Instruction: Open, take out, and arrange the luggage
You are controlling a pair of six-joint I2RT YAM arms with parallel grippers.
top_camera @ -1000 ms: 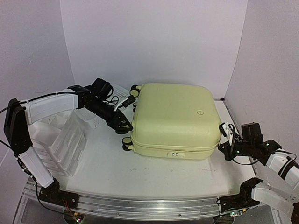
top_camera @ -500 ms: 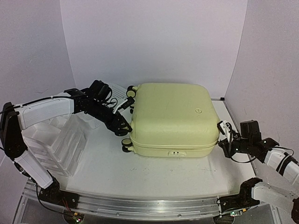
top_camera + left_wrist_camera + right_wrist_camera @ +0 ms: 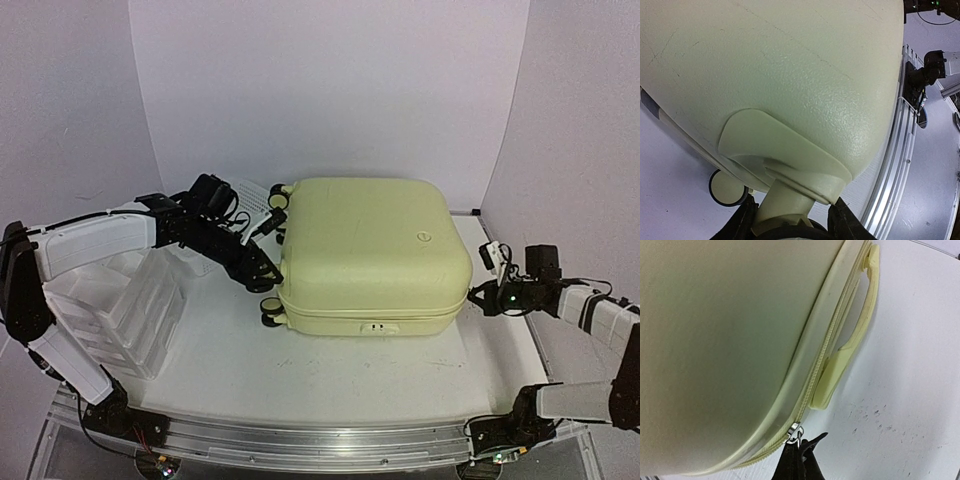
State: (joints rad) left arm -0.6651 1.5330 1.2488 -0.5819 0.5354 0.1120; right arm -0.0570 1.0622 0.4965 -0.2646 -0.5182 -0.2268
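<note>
The luggage (image 3: 370, 250) lies flat and shut on the desk (image 3: 330, 370) — nothing out yet. Left gripper (image 3: 790, 222) clamps a caster stem (image 3: 785, 200); right gripper (image 3: 799, 454) pinches the zipper pull (image 3: 794, 432) — unzipping, emptying and arranging all remain.

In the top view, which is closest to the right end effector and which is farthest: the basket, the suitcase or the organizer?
From the right end effector:
1. Suitcase, touching it, mid-table.
2. Basket, back left.
3. Organizer, farthest, at the left edge.
</note>
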